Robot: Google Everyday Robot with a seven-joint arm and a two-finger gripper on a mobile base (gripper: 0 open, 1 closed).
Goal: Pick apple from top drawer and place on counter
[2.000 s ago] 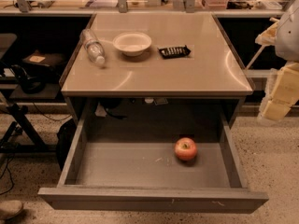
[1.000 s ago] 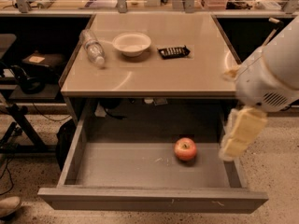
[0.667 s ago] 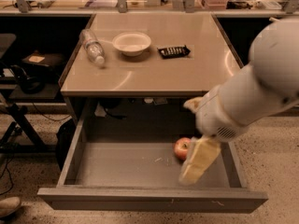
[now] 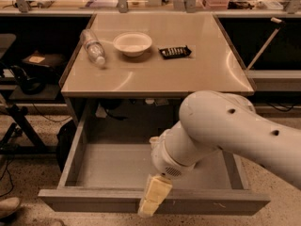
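The top drawer [image 4: 110, 166] stands pulled open under the counter [image 4: 164, 74], its grey floor bare on the left. My white arm [image 4: 225, 131] reaches in from the right across the drawer. My gripper [image 4: 153, 197], cream-coloured, hangs over the drawer's front panel near its middle. The apple is hidden, probably behind my arm.
On the counter lie a clear plastic bottle [image 4: 93, 46] on its side, a white bowl [image 4: 133, 43] and a black ridged object [image 4: 174, 52]. Dark shelving with cables stands at the left [image 4: 28, 74]. A shoe [image 4: 8, 206] shows at the bottom left.
My arm has swung from the right edge leftward and down over the drawer. The gripper moved to the drawer's front, and the arm now covers the apple.
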